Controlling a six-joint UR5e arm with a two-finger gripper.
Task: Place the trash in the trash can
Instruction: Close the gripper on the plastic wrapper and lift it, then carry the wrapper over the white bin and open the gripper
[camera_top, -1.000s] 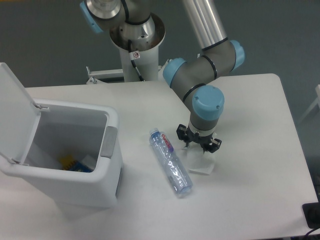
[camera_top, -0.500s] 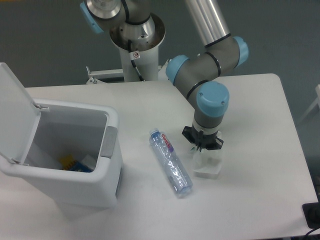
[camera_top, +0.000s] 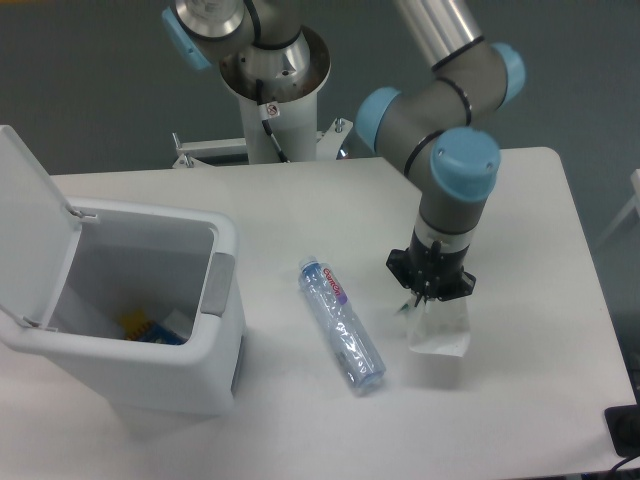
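Observation:
The crushed clear bottle (camera_top: 342, 325) with blue cap and red-white label lies on the white table, cap pointing toward me. My gripper (camera_top: 431, 297) is to its right, pointing down, shut on the top edge of the whitish translucent wrapper (camera_top: 439, 330), which hangs below it just over the table. The white trash can (camera_top: 170, 375) stands at the left with its flip lid (camera_top: 25, 225) open and its grey latch (camera_top: 217, 284) facing the bottle.
Blue, yellow and white items (camera_top: 150, 327) lie at the bottom of the can. The arm's base column (camera_top: 272, 90) rises at the back edge of the table. The table's right edge (camera_top: 590, 280) is well away from the gripper.
The gripper's fingers closed on the wrapper, and the gripper has moved to the right and slightly away from me, carrying the wrapper with it. The bottle and can have not moved.

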